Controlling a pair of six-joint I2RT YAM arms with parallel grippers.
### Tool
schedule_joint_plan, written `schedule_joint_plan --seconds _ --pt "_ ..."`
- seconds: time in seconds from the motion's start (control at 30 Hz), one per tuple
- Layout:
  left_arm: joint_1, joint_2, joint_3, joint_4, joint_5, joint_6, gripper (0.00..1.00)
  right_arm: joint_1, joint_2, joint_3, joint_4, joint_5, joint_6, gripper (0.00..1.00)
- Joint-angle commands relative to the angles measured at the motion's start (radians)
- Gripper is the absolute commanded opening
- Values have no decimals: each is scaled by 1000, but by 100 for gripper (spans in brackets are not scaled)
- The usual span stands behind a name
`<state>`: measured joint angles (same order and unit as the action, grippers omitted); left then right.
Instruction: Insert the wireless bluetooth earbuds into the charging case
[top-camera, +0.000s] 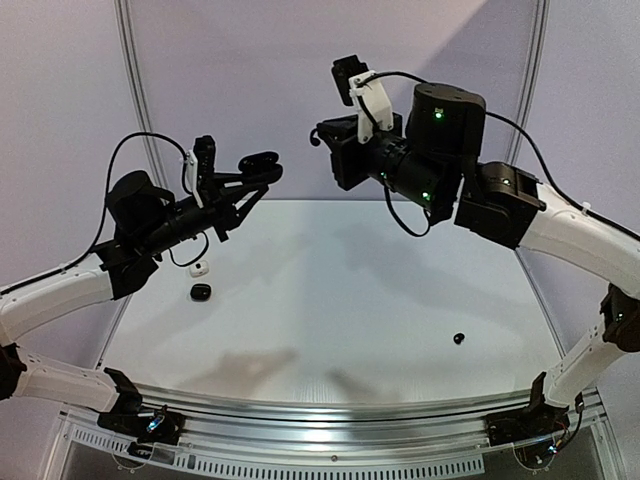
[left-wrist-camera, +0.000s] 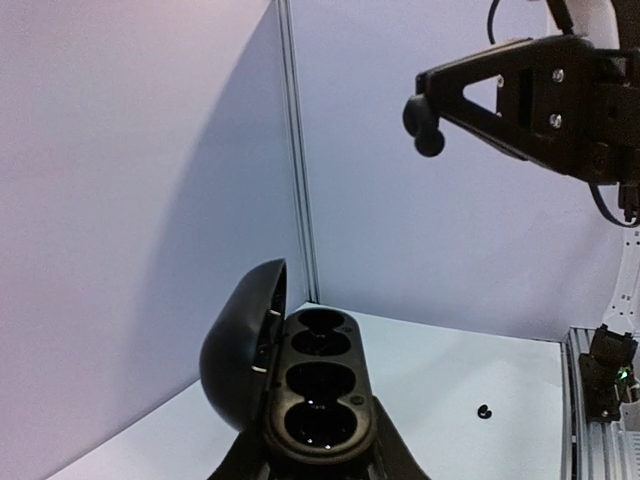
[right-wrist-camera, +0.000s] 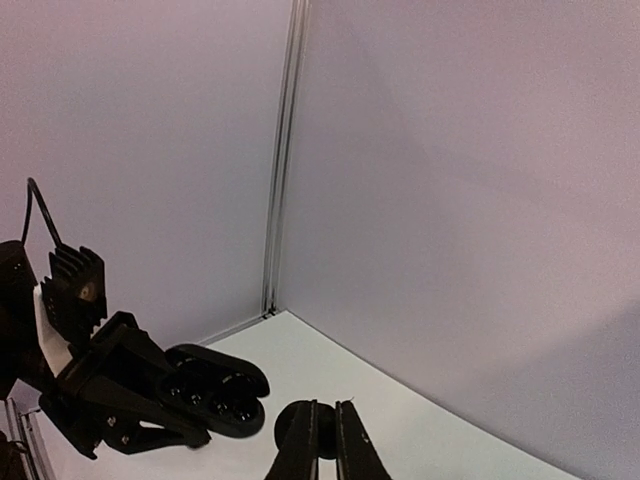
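Closest to the left wrist camera sits the open black oval plastic charging case (left-wrist-camera: 320, 390). Its domed lid is swung out to the left and its glossy round recesses face up. The left pincer (top-camera: 258, 176) is clamped on the case from both sides and holds it high above the white worktop (top-camera: 330, 300), near the back left.

The right pincer (right-wrist-camera: 322, 442) is raised too, across a gap from the case and somewhat higher. Its 2 fingers are pressed almost together on a small black rounded earbud (left-wrist-camera: 425, 125), which sticks out at their tips. That earbud hangs in the air, apart from the case and not touching it.

On the worktop, well to the right and nearer the arm bases, lies 1 tiny loose black earbud (top-camera: 459, 338), alone. On the left side, under the left arm, a small whitish piece (top-camera: 198, 268) and a small black piece (top-camera: 201, 291) lie just beside each other. Both are too small to tell whether they are earbuds or cases.

Pale lilac wall panels (right-wrist-camera: 450, 200) close the space behind.
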<state>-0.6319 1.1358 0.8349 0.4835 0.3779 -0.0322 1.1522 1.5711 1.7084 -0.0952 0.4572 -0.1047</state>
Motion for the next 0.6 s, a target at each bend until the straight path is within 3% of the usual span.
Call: schedule_joint_plan --seconds 0.0,0.2,0.57 --pt "-24 12 5 52 -25 51 0 8 85 58 147 -113 -51 0" --pt "-35 28 -35 177 -72 166 0 24 171 106 196 -163 -80 0" --pt "-35 24 -36 193 -51 133 0 27 218 99 204 -127 -116 0"
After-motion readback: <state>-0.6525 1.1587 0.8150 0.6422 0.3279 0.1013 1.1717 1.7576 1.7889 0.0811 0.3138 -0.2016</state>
